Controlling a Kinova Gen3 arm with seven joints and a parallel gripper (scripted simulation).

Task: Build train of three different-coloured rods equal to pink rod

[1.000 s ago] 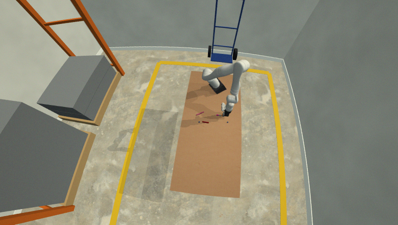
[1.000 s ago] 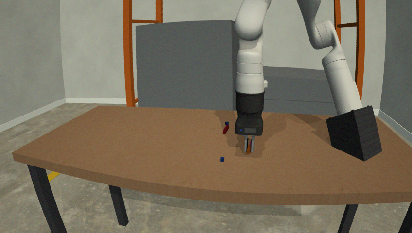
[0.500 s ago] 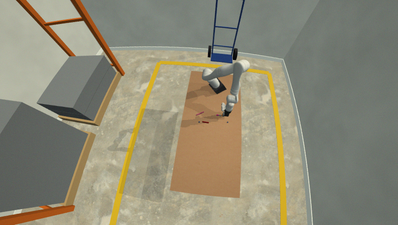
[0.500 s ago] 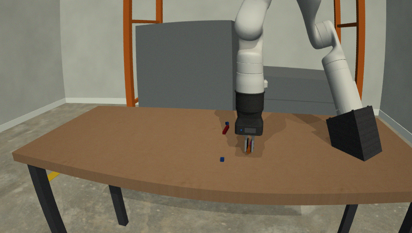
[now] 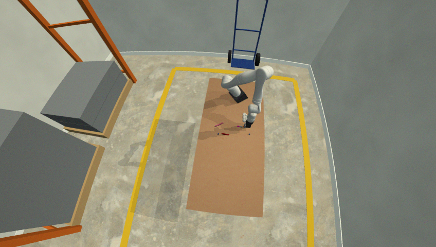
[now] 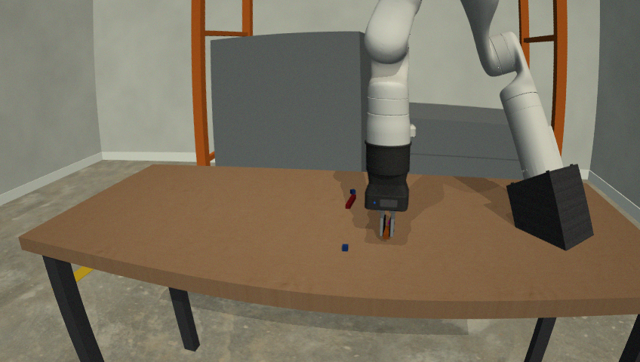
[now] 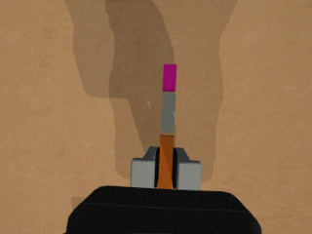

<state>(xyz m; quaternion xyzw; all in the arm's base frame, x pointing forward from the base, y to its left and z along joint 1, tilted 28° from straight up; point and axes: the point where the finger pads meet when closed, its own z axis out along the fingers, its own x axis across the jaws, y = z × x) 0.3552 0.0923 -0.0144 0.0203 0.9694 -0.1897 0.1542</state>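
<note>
My gripper (image 7: 166, 161) (image 6: 386, 229) (image 5: 244, 125) is shut on the orange rod (image 7: 167, 156) (image 6: 384, 231) and holds it low at the table top (image 6: 180, 233) (image 5: 226, 183). In the wrist view the orange rod lies in one straight line with the grey rod (image 7: 168, 112) and the magenta rod (image 7: 170, 77) ahead of it, and its end meets the grey rod's end. The pink rod (image 5: 218, 124) lies apart to the left. The red rod (image 5: 224, 134) (image 6: 350, 202) lies away from the line.
One blue cube (image 6: 344, 246) (image 5: 249, 134) lies in front of the gripper, another blue cube (image 6: 352, 191) (image 5: 218, 134) by the red rod. The arm's black base block (image 6: 549, 206) (image 5: 239, 96) stands at the table's far end. Grey crates, an orange rack and a blue hand truck stand off the table.
</note>
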